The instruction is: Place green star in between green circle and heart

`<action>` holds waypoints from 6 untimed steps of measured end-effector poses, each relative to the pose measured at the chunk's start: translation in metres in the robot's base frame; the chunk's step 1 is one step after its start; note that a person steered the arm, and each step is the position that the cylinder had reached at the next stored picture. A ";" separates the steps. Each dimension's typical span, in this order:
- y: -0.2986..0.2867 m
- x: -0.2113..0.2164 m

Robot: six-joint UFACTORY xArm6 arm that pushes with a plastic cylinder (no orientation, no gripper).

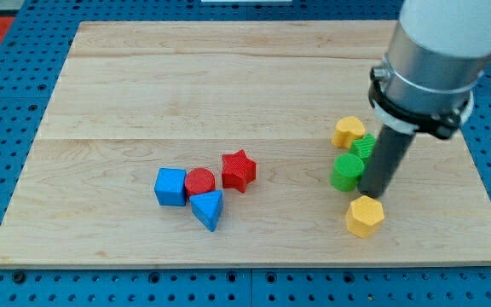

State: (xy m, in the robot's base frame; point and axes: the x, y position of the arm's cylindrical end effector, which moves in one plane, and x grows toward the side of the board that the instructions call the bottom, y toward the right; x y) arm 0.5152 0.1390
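Note:
A yellow heart point(349, 131) lies at the view's right. A green block point(364, 146), which looks like the green star, sits just right of and below the heart, touching it and partly hidden by my rod. A rounder green block, the green circle point(345, 171), lies directly below them. My tip point(371, 194) rests on the board just right of the green circle and below the green star, close against both.
A yellow hexagon point(365, 216) lies just below my tip. A red star point(238, 170), a red circle point(199, 182), a blue cube point(170, 187) and a blue triangle point(207, 209) cluster at the lower middle. The board's right edge point(484, 183) is near.

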 end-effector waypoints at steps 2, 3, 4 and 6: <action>0.072 -0.005; 0.062 -0.030; 0.022 -0.041; -0.006 -0.028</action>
